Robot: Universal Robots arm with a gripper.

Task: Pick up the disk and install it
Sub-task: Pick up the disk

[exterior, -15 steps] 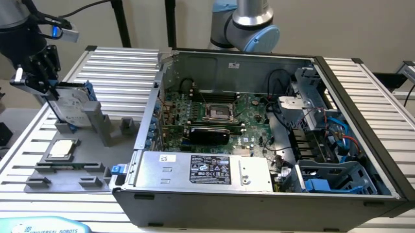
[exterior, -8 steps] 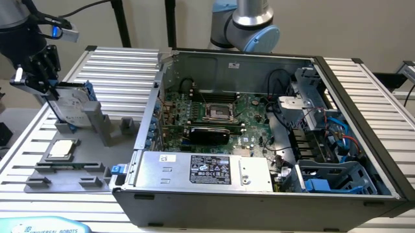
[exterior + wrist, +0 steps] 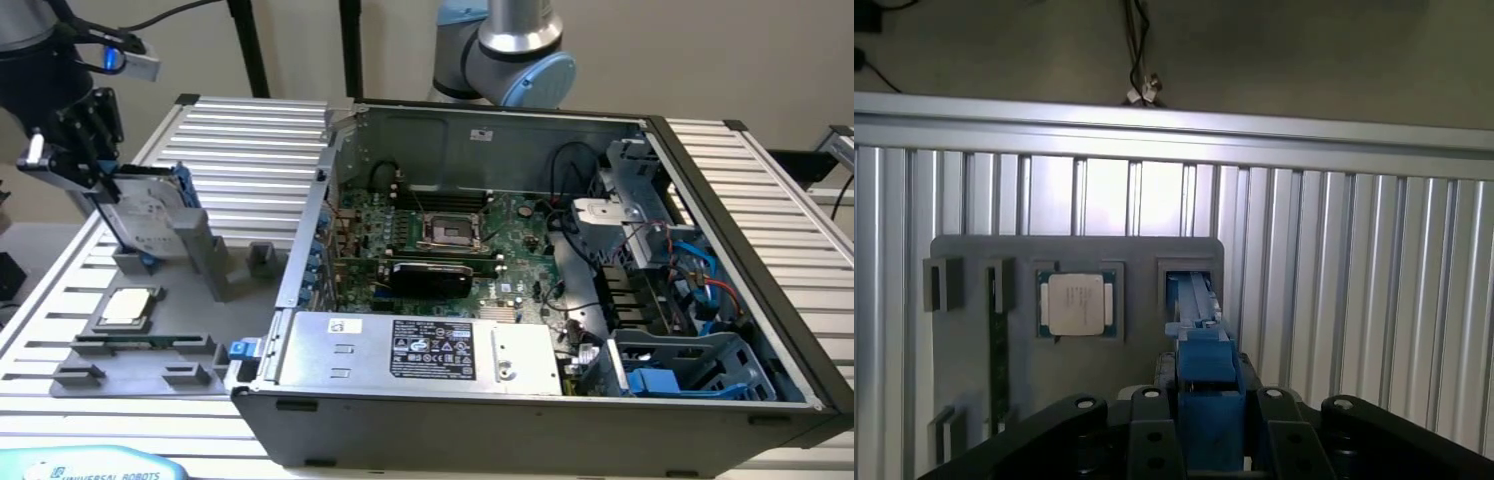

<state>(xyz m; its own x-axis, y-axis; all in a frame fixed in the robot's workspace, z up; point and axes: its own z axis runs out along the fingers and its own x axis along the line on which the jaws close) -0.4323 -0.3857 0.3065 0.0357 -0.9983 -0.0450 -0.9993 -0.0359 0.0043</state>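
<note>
1. Exterior view: a black two-fingered claw (image 3: 104,182) hangs at the exterior view's left, over the ribbed aluminium table (image 3: 254,130). Its fingers are clamped on the flat silver-grey rectangular disk (image 3: 144,212) with blue plastic rails.
2. Same view: the disk stands upright on edge directly below the claw, with its upper part between the fingers. Its lower edge is at a slot of the grey plastic fixture plate (image 3: 134,365); whether that edge rests in the slot cannot be told.
3. Same view: a small square silver chip (image 3: 127,305) lies flat in a recess of the fixture plate, near the disk's foot and apart from it.
4. Same view: an open dark-grey metal computer case (image 3: 534,430) stands to the exterior view's right of the fixture plate, well apart from the disk. Inside it are a green motherboard (image 3: 454,225), a silver power supply box (image 3: 414,350) and a blue plastic cage (image 3: 694,365).
5. Wrist view — claw (image 3: 1206,435): the blue rail edge of the disk (image 3: 1204,375) sits gripped between the black fingers (image 3: 1149,435). It runs from the claw toward a slot in the fixture plate (image 3: 1134,260).
6. Wrist view — the chip (image 3: 1076,303) sits in its recess just beside that slot, with the table (image 3: 1354,300) slats around the plate.
</note>
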